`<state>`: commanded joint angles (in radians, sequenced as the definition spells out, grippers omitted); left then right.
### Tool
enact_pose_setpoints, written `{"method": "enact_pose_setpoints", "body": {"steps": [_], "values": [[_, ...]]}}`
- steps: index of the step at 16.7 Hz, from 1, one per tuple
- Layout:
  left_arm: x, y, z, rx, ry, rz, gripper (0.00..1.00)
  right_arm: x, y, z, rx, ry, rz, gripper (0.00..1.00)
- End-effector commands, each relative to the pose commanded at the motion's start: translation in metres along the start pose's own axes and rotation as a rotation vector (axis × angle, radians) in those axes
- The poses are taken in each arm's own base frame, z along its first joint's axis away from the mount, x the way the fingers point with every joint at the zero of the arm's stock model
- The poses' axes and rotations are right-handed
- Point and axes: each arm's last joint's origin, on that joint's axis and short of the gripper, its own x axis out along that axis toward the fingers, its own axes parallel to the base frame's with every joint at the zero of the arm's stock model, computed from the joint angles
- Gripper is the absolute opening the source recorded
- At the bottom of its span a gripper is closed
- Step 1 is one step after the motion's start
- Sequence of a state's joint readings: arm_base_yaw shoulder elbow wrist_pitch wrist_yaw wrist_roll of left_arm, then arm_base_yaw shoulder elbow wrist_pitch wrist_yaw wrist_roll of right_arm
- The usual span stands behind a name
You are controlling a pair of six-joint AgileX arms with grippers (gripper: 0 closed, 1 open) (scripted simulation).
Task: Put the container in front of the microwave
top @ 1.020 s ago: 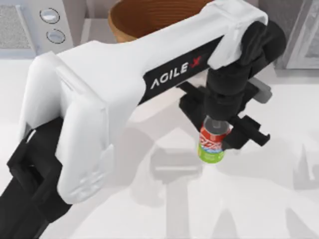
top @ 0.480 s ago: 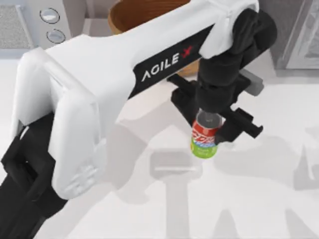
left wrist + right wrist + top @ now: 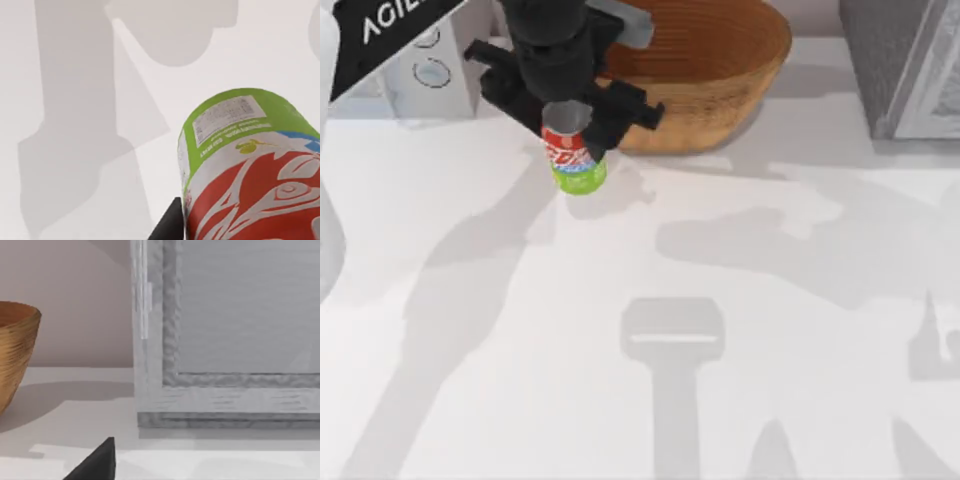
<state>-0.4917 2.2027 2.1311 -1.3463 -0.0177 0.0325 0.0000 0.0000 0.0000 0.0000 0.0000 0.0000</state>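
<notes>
Now: table (image 3: 740, 330) wide and bare below gripper. Basket (image 3: 720, 70) just right of it, microwave (image 3: 425, 60) just left and behind. Left gripper (image 3: 575, 125) pinching can (image 3: 576, 160) near top, can hanging clear of table, not yet down. Risk: release from height tips can; sideways drift knocks basket. Right arm parked by grey appliance (image 3: 230, 340).

One drink can (image 3: 576, 160) is showing near the table's (image 3: 620, 400) far edge, toward its left. One brown woven basket (image 3: 710, 70) is sitting along the far edge. Two boxy appliances are standing there: one white microwave (image 3: 425, 75) with two round dials at the far-left corner, one darker grey appliance (image 3: 900, 65) at the far-right corner.
</notes>
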Motion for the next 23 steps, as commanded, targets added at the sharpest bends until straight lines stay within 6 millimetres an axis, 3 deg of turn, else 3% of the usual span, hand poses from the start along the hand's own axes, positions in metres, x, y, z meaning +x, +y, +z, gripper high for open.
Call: {"method": "enact_pose_setpoints", "body": {"steps": [2,5,7,9,12,23], "values": [[-0.005,0.068,-0.01,-0.122,-0.023,0.034,0.0,0.0,0.0,0.0,0.0,0.0,0.0,1.0],[0.007,0.168,-0.047,-0.309,0.028,0.072,0.0,0.0,0.0,0.0,0.0,0.0,0.0,1.0],[0.017,0.211,-0.077,-0.391,0.078,0.07,0.0,0.0,0.0,0.0,0.0,0.0,0.0,1.0],[0.027,0.237,-0.101,-0.446,0.12,0.05,0.0,0.0,0.0,0.0,0.0,0.0,0.0,1.0],[0.037,0.251,-0.119,-0.49,0.155,0.013,0.0,0.0,0.0,0.0,0.0,0.0,0.0,1.0],[0.045,0.25,-0.121,-0.49,0.155,0.013,0.0,0.0,0.0,0.0,0.0,0.0,0.0,1.0]]}}
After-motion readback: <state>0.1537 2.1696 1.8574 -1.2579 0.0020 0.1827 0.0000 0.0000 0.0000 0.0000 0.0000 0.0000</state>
